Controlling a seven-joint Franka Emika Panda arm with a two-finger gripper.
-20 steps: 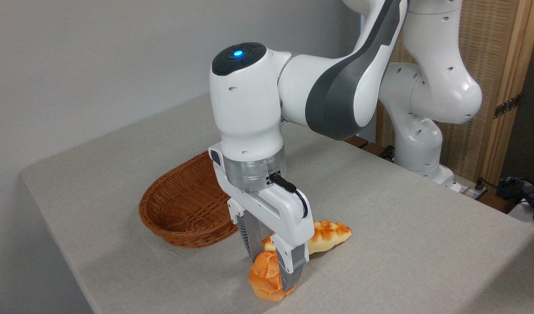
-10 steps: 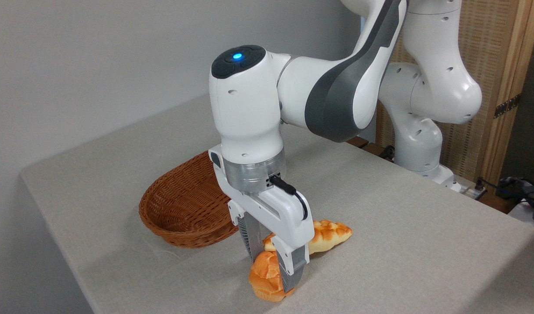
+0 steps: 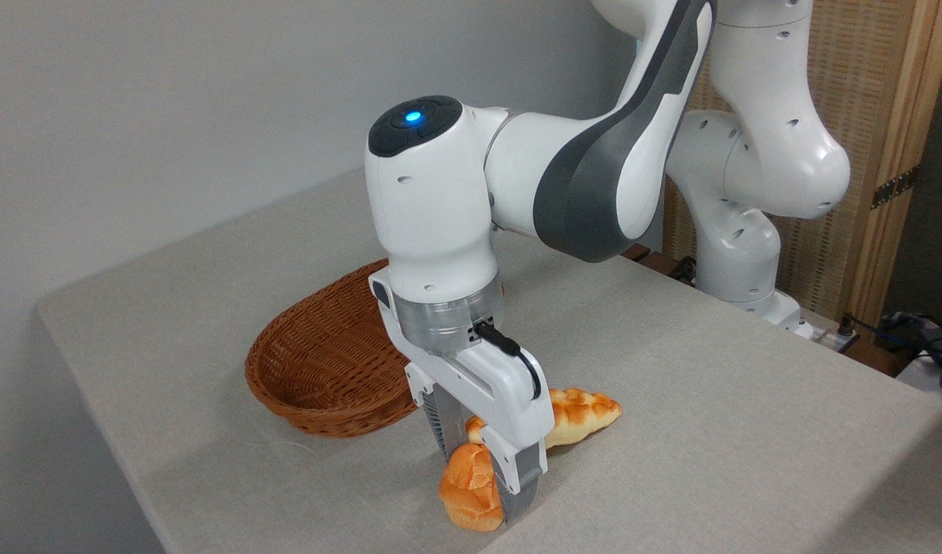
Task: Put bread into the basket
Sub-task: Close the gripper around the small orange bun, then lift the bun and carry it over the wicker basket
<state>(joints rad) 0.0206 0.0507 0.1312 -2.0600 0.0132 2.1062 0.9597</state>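
Bread [image 3: 463, 492], round and lobed, sits between ribbed claw [image 3: 482, 481] fingers.

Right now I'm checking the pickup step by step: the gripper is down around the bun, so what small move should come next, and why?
Probably close the fingers on the bun. The gripper is low at the table, one finger on each side of the bun, which still sits on the cloth. Whether the grip is already firm cannot be told. Once it is, lift straight up; the basket waits to the left.

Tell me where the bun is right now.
The bun sits on the table at the bottom centre, between the gripper fingers, right of the basket, just in front of the braided loaf.
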